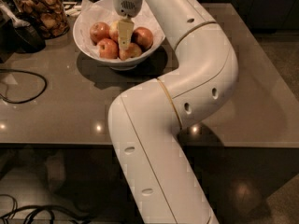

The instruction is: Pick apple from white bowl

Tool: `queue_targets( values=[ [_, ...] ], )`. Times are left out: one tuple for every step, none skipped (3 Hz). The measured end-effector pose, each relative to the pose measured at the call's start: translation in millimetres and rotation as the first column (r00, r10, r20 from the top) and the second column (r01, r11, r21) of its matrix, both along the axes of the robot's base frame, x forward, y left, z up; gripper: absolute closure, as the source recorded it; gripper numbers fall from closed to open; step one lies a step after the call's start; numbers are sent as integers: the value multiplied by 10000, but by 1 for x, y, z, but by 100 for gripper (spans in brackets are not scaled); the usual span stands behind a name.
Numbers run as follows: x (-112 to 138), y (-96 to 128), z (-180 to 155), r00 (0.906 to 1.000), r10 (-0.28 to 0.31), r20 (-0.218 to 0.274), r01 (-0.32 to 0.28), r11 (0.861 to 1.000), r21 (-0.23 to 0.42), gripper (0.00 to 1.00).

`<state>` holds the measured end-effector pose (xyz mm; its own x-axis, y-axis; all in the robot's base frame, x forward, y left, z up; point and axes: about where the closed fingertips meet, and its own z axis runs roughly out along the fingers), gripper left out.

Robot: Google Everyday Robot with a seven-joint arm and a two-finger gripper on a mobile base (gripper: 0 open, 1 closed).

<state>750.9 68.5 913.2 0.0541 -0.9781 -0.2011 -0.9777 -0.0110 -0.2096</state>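
Observation:
The white bowl (156, 41) lined with crinkled white paper stands at the table's far left and holds several apples. The apple (99, 31), large with a red blush over pale skin, lies at the bowl's left side. Smaller red apples lie at the front (107, 48) and right (143, 37). A yellowish apple (113, 29) is partly hidden behind the gripper. My gripper (124, 37) hangs straight down into the middle of the bowl, among the apples, just right of the large apple. The arm reaches over the table from the front.
A glass jar of brown snacks (41, 10) stands left of the bowl. A dark object (21, 36) lies beside it. A black cable (25, 85) loops on the left of the grey table (243, 101). The table's front edge runs below the arm's elbow.

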Motion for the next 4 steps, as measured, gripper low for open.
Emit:
queue_targets(
  values=[
    [0,0,0,10000,0,0,0,10000,0,62],
    [0,0,0,10000,0,0,0,10000,0,84],
    [0,0,0,10000,0,1,0,10000,0,100],
    [0,0,0,10000,0,1,0,10000,1,100]
  ],
)
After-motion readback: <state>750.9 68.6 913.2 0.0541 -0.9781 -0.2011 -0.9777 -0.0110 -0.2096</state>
